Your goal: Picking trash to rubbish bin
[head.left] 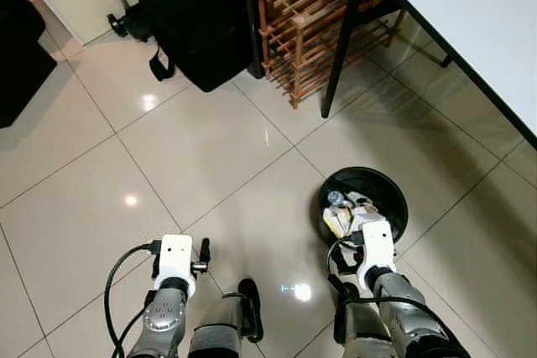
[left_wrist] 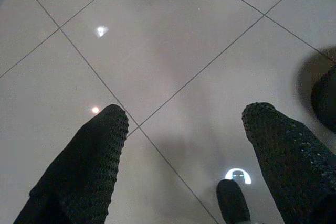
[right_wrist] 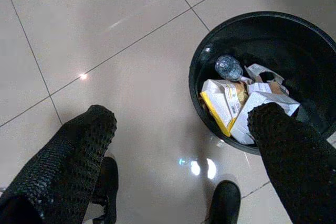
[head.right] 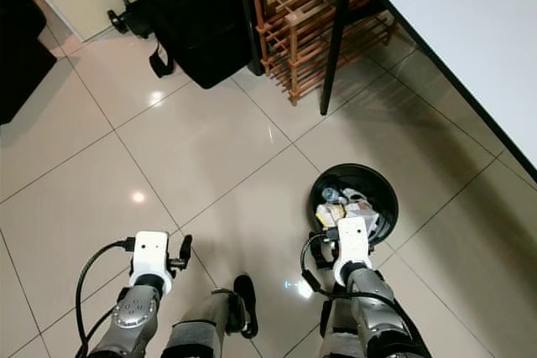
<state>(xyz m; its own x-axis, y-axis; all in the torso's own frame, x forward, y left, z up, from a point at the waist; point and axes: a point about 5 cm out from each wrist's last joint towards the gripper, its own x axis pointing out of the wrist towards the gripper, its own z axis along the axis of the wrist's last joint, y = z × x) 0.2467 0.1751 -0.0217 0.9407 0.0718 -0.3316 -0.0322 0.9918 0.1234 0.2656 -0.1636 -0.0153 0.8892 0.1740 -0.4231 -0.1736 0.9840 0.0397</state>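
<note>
Right wrist view looks down past the right gripper [right_wrist: 178, 129], whose jaws are spread wide and hold nothing, onto the black rubbish bin [right_wrist: 210, 51] standing on the pale tiled floor [head.left: 193, 157]. Inside the bin lies the trash: a crushed clear plastic bottle [right_wrist: 228, 67], a white and yellow carton [right_wrist: 223, 103] and other crumpled white and brown packaging [right_wrist: 265, 85] just beside it. From the head camera the bin sits by the robot's right side, with the right gripper held just above its near rim.

The left gripper [left_wrist: 184, 124] hangs over bare tiles, its jaws likewise spread apart and holding nothing. One of the robot's dark feet [head.left: 250, 291] shows on the floor between the arms.

Farther off stand a black bag [head.left: 197, 23], a wooden rack [head.left: 315, 14] and the dark leg [head.left: 344, 35] of a white counter [head.left: 470, 14] that runs along the right.

Judging by this, the task looks largely or wholly done: the rubbish is in the bin, both grippers carry nothing, and no loose litter can be made out on the stretch of floor in sight. Whether more trash waits elsewhere in the room cannot be told. If any does, what is left is to find it, pick it up and bring it to the bin.
</note>
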